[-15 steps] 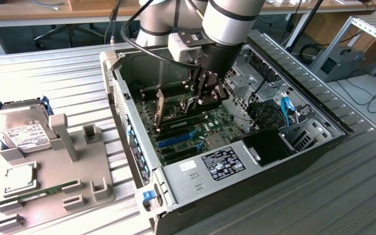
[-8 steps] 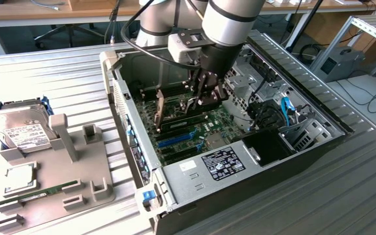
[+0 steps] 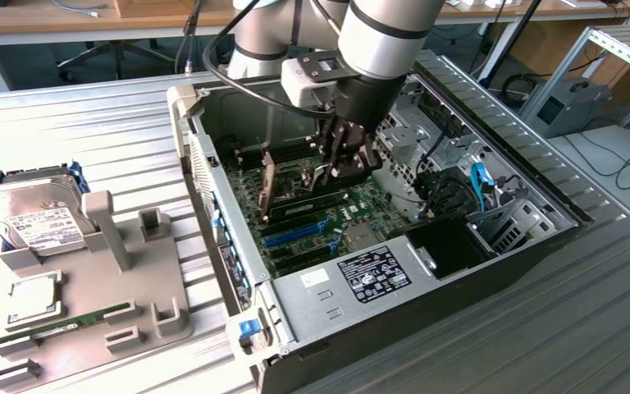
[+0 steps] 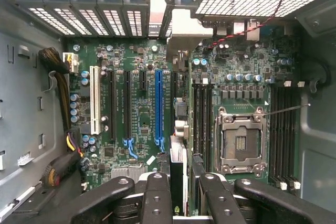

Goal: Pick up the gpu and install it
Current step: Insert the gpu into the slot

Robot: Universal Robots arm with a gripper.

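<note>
My gripper [image 3: 348,168] is down inside the open computer case [image 3: 293,287], above the motherboard [image 3: 337,217]. In the wrist view its black fingers [image 4: 157,198] are shut on the gpu [image 4: 177,174], which I see edge-on as a thin dark card. The card runs away from the gripper [image 4: 186,200] to its silver bracket [image 4: 184,30] by the rear slot covers. It hangs over the board between the long blue slot [image 4: 158,106] and the black memory slots [image 4: 202,119]. I cannot tell whether its edge touches a slot.
Outside the case, on the exterior view's left, a grey fixture [image 3: 96,312] holds a silver hard drive [image 3: 36,217], a processor chip [image 3: 33,297] and a green RAM stick [image 3: 63,324]. An open processor socket [image 4: 240,142], a white slot [image 4: 95,100] and cable bundles [image 4: 65,153] sit on and beside the board.
</note>
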